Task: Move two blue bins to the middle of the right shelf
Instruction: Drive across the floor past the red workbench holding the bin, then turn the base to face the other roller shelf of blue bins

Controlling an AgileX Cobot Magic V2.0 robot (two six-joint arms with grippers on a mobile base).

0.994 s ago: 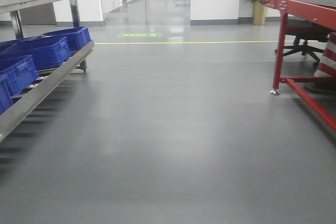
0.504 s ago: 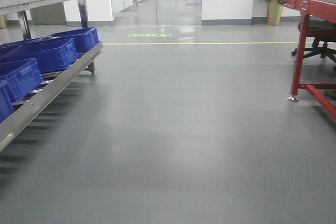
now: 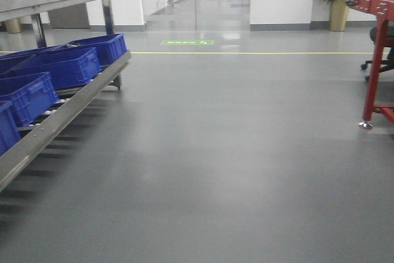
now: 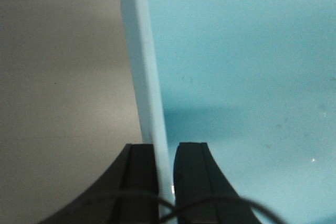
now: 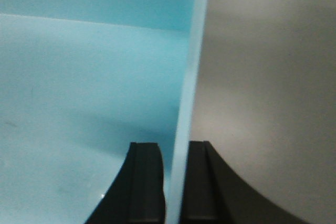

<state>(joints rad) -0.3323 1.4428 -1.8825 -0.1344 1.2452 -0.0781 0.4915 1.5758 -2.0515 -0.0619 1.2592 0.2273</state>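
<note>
Left wrist view: left gripper almost fully closed, pinching the thin upright wall of a pale blue bin between both fingers. Bin interior to the right of the gripper, bare grey floor to its left. Risk: the smooth, narrow wall sliding out of so shallow a pinch on a jolt or a sudden stop of the base. No brand, label or lettering on the plastic.

Right wrist view: right gripper closed the same way on another wall of the bin, seemingly the opposite one. Interior to its left, floor to its right. Cannot tell whether one bin or a stack of two. Risk: tilting or dropping through uneven height or spread of the two arms.

Front-facing view: neither gripper in sight, so no exact relation to them. Ahead and to the left, a stainless-steel rack with dark blue bins on roller tracks behind a wide brushed front rail. Cannot tell which tier counts as the middle one. Far right, a red-framed stand. Risk: clipping the rail or the red leg with unseen bin corners during a turn. Green floor marking with pale writing, too small to read.
</note>
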